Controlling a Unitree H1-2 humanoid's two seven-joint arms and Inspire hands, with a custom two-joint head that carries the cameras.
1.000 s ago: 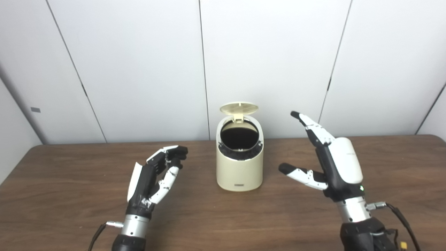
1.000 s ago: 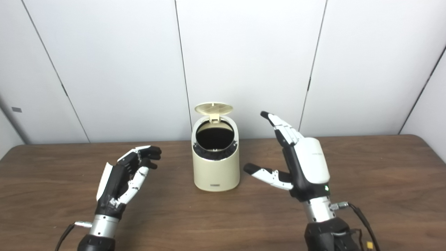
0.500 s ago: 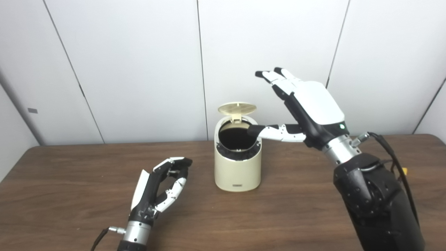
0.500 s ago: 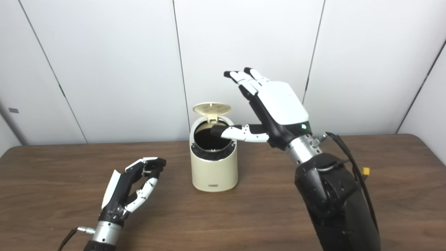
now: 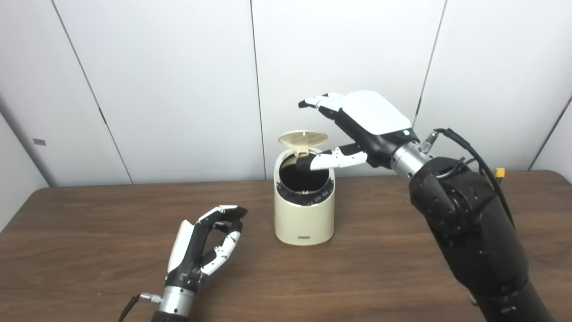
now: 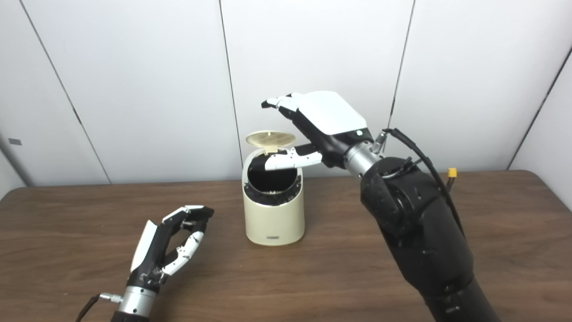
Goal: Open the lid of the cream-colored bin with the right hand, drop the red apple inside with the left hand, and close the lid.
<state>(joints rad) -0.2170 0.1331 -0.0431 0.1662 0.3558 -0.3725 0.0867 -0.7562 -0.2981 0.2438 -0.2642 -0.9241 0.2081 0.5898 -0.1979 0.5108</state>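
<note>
— Brown bench (image 5: 402,250), what's on it?
— Cream bin (image 5: 304,213), lid (image 5: 303,137) up. Right hand (image 5: 357,123) spread empty above it; left hand (image 5: 203,243) curled loosely, holding nothing. Apple unseen.

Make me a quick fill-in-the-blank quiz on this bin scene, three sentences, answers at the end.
1. The lid of the cream-colored bin stands ____.
2. The hand raised above the lid is the ____ hand.
3. The left hand, near the table, holds ____.

Missing words: open; right; nothing
</note>
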